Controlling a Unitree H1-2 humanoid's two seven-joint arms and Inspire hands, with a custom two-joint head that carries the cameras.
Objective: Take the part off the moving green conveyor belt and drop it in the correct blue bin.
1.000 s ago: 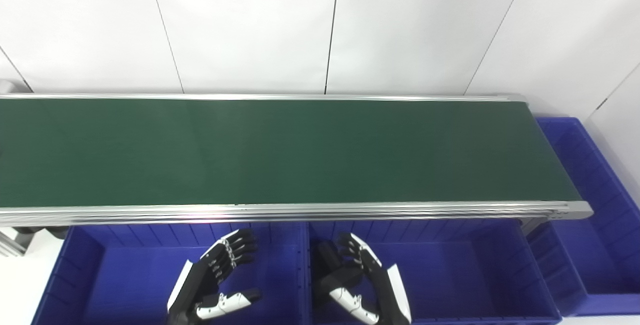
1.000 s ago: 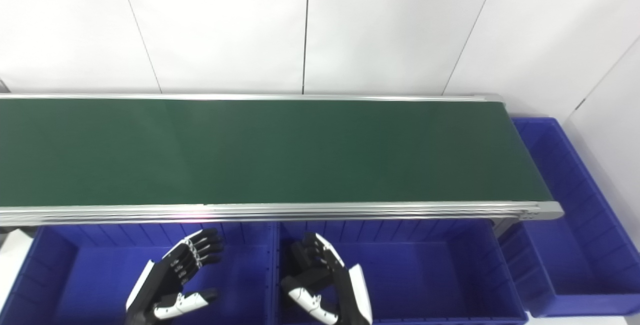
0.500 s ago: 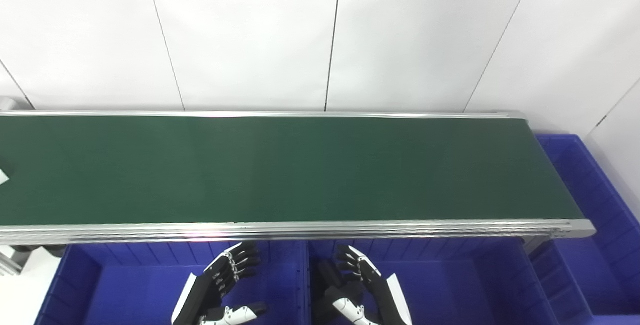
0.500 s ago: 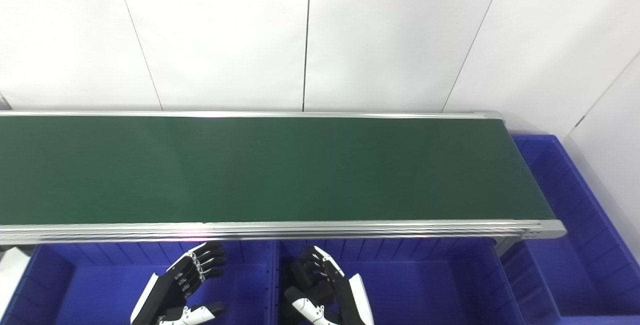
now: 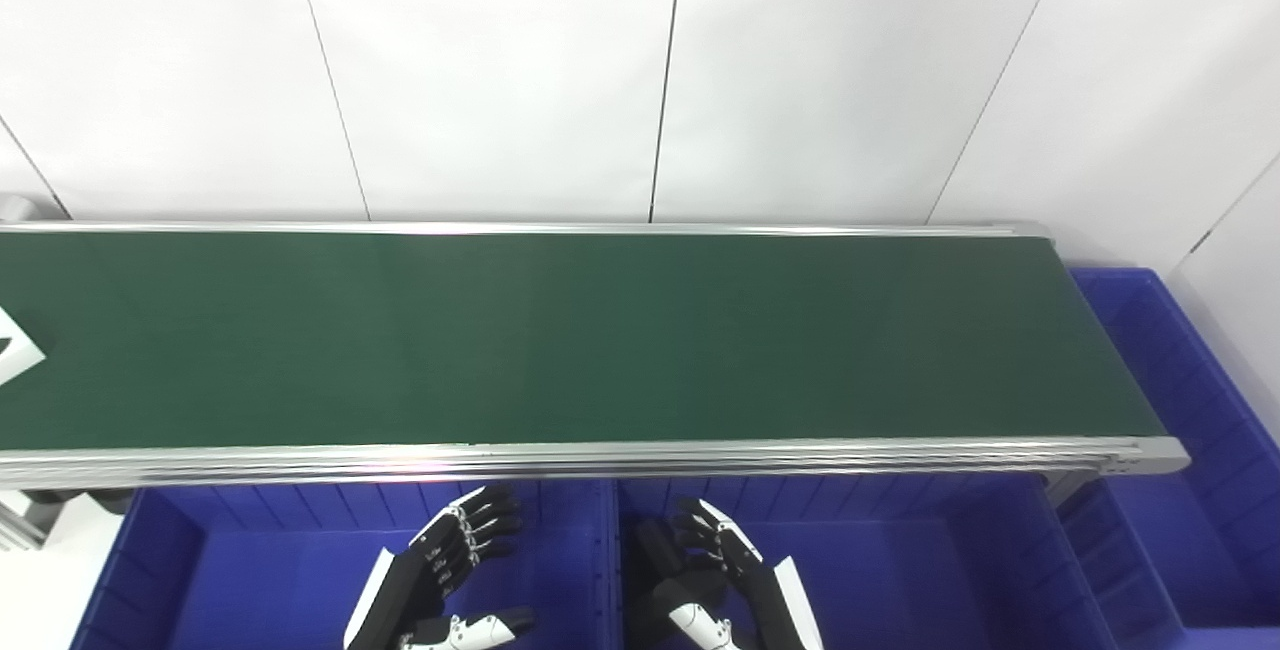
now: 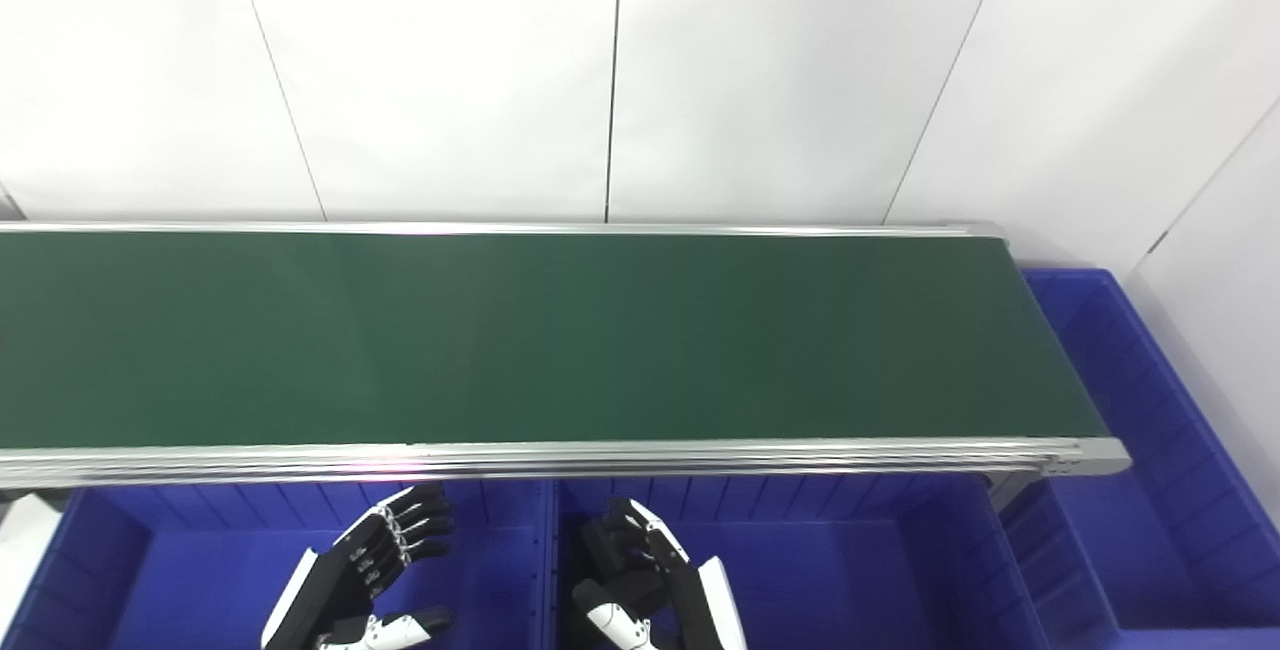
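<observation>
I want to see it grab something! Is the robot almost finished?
Not yet, it has barely begun. A white part is just showing at the belt's left edge. The left hand and right hand wait open and empty over the bins. No part shows in any bin. Grabbing and dropping are both left.

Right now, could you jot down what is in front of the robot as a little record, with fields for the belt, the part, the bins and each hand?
belt: long green conveyor belt with silver rails, running left to right
part: white flat piece at the belt's far left edge, only partly in the left eye view
bins: blue plastic bin on the left, blue plastic bin in the middle, blue plastic bin past the belt's right end
left hand: open, holding nothing, above the left bin
right hand: open, holding nothing, above the middle bin
</observation>
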